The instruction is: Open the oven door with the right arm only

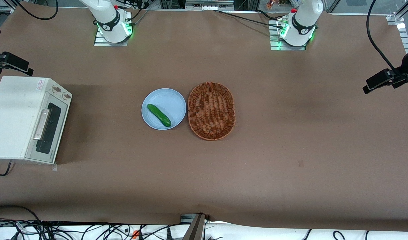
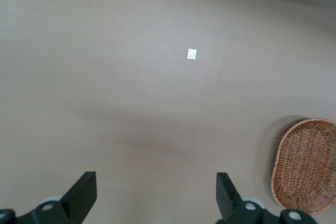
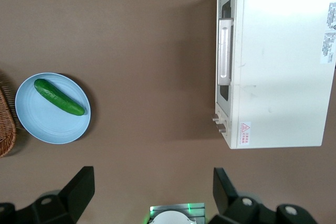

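The small boxy cream-white oven (image 1: 19,116) sits at the working arm's end of the matt brown tabletop (image 1: 290,133), its smooth painted top carrying a pinkish sticker. Its flat silver-grey oven door (image 1: 45,131), with a dark glass window and a long silvery bar handle (image 3: 224,51), is closed flush against the body, two round knobs beside it. Mid-table, a glossy green cucumber (image 1: 159,115) lies on a round pale-blue plate (image 1: 172,100), just beside an oval woven wicker basket (image 1: 211,110). The black gripper (image 3: 152,190) of the right arm hangs high above the tabletop, fingers spread wide with nothing between them, well apart from the door.
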